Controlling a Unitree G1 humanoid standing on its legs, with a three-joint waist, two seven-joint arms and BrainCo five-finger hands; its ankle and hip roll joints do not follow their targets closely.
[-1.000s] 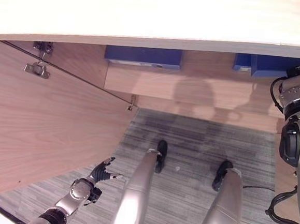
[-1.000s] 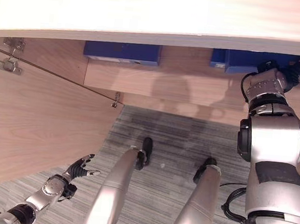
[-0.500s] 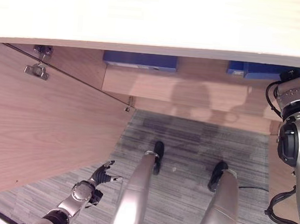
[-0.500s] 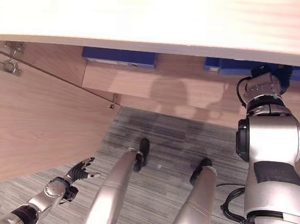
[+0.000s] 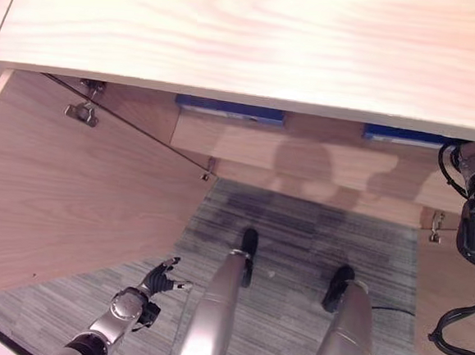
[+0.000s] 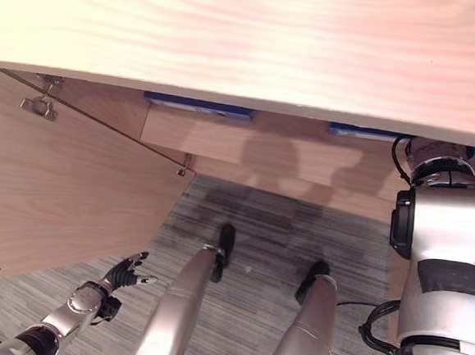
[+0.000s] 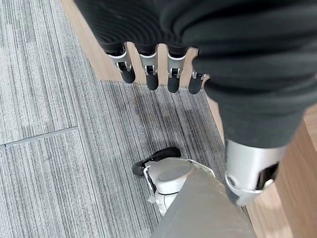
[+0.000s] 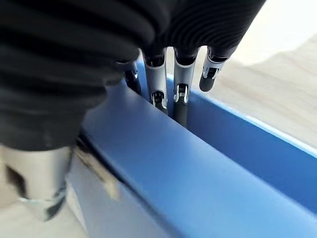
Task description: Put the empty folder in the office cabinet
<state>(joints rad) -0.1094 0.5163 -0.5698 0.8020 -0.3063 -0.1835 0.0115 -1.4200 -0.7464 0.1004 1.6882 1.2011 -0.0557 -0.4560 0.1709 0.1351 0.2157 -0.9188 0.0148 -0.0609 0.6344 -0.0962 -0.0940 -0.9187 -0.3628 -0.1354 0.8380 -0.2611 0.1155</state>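
A blue folder (image 8: 198, 183) lies between the fingers and thumb of my right hand (image 8: 181, 94), whose fingers reach over its upper edge but do not grip it. In the eye views that arm reaches up into the office cabinet (image 5: 304, 162) at the right, and a strip of the blue folder (image 5: 405, 135) shows on the shelf beside the wrist, under the cabinet top (image 5: 256, 39). My left hand (image 5: 157, 276) hangs low at the left over the carpet, its fingers (image 7: 148, 74) straight and holding nothing.
A second blue folder (image 5: 230, 109) lies on the same shelf further left. The cabinet's left door (image 5: 72, 189) stands open, close to my left hand. Grey carpet (image 5: 299, 232) lies in front of the cabinet.
The camera has shifted, so more of the cabinet top shows. My right hand has gone deeper under the top. The left hand has hardly moved.
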